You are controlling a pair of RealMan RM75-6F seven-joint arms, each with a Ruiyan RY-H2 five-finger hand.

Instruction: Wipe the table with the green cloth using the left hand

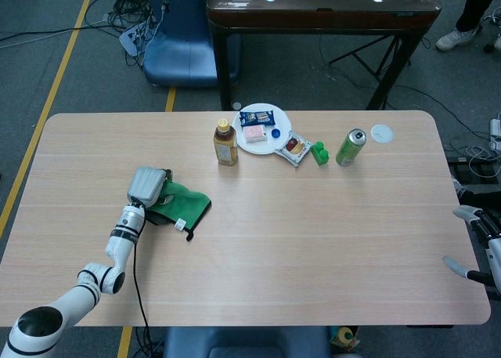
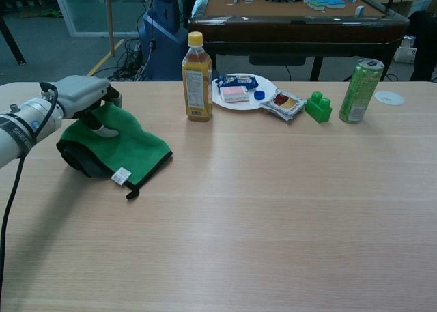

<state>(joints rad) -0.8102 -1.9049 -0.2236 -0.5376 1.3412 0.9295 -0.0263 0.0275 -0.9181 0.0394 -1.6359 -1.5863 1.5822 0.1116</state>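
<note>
— Two arms on record. We start with the largest item, the table (image 1: 313, 240): light wood, carrying everything listed below.

— And the left arm?

— We see it reach in from the lower left corner in the head view, forearm angled up toward the table's left half. The left hand (image 1: 148, 186) is turned sideways at the green cloth (image 1: 182, 204), fingers curled into the fabric and gripping it. In the chest view the left hand (image 2: 85, 97) bunches the green cloth (image 2: 130, 148) up at the far end, while the near part lies flat on the wood with a white tag at its edge.

— The right hand?

— We find the right hand (image 1: 479, 244) cut off at the frame's right edge, beyond the table. Fingers look apart and hold nothing. The chest view does not show it.

— Smaller items?

— A tea bottle (image 2: 196, 77) stands upright behind the cloth, well apart from it. Beside it a white plate (image 2: 263, 84) holds packets; a snack wrapper (image 2: 282, 102) lies at its rim. A green can (image 2: 360, 91) stands to the right, a green block (image 2: 318, 106) between wrapper and can. We cannot read the packet labels.
</note>
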